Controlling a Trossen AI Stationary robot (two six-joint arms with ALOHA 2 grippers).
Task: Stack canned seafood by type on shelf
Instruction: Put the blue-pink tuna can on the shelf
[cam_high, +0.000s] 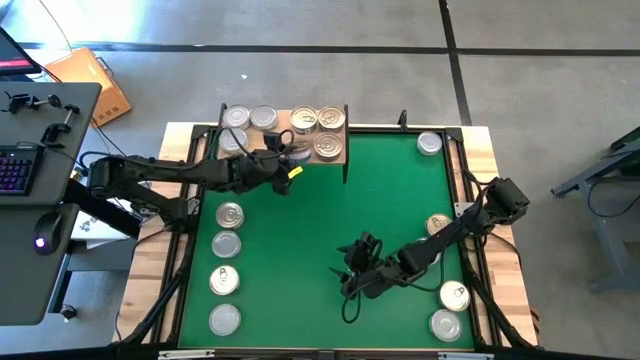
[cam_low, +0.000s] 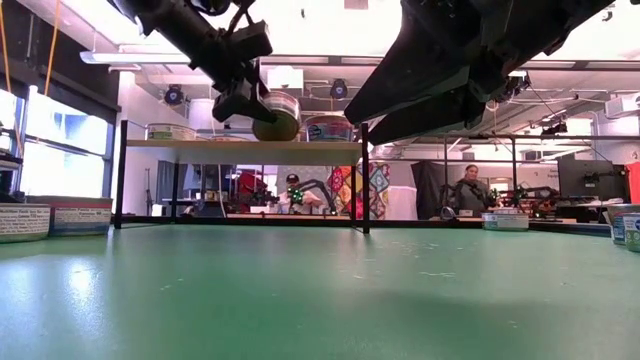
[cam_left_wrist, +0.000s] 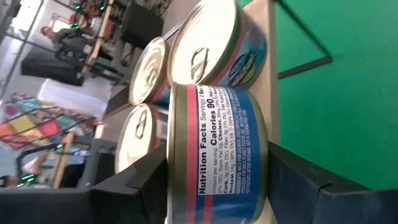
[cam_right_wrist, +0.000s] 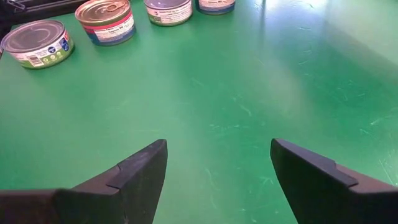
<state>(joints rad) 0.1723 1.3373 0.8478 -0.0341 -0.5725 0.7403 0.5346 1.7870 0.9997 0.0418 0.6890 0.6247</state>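
- A blue-labelled can (cam_left_wrist: 217, 155) is being framed by the left gripper (cam_high: 283, 166) at the shelf (cam_high: 345, 150); the fingers (cam_left_wrist: 134, 183) are being kept on either side of it, but whether it is being pinched or let go cannot be told.
- Three gold-lidded cans (cam_high: 317, 129) are being carried on the shelf's right half, and silver-lidded ones (cam_high: 236, 117) on its left half.
- Four cans (cam_high: 227, 265) are being lined up along the left side of the green mat (cam_high: 340, 215).
- The right gripper (cam_high: 352, 270) is being held spread and empty over the mat's near middle.
- More cans (cam_high: 448, 309) are being left at the mat's right edge.
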